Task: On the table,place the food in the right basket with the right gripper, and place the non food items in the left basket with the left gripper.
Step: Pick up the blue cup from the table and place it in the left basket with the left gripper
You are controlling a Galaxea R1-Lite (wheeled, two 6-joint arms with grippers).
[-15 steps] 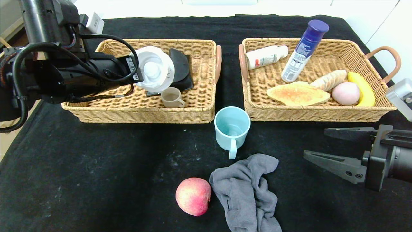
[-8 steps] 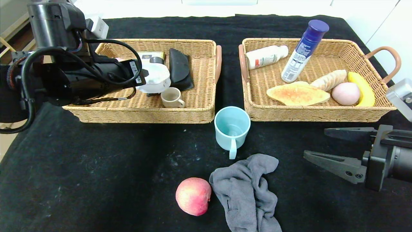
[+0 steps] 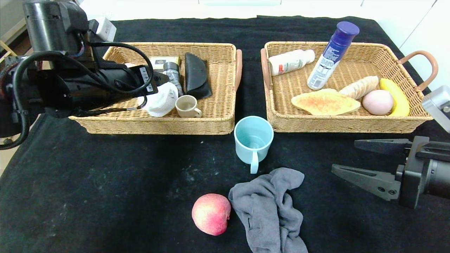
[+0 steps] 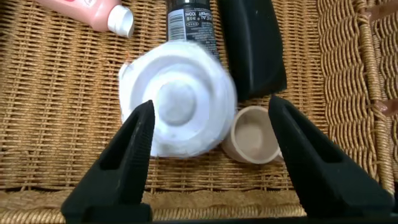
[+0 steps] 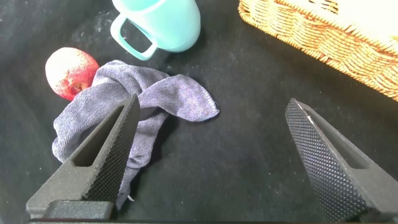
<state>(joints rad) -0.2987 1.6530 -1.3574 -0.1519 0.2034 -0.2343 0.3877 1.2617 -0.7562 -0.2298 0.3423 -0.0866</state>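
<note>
The left claw (image 4: 208,158) hangs released over the tan wicker left basket (image 3: 218,116) toward the bench's (image 3: 105,182) far left corner, its fingers (image 4: 127,158) spread either side of a white round ribbed dish (image 4: 177,102) lying inside beside a small beige cup (image 4: 252,134). The right claw (image 3: 358,160) rests released near the right edge. The red-pink peach (image 3: 211,213) sits at the near edge, touching a crumpled grey cloth (image 3: 270,211); the striped croissant (image 3: 359,86) lies in the right basket (image 3: 351,124).
</note>
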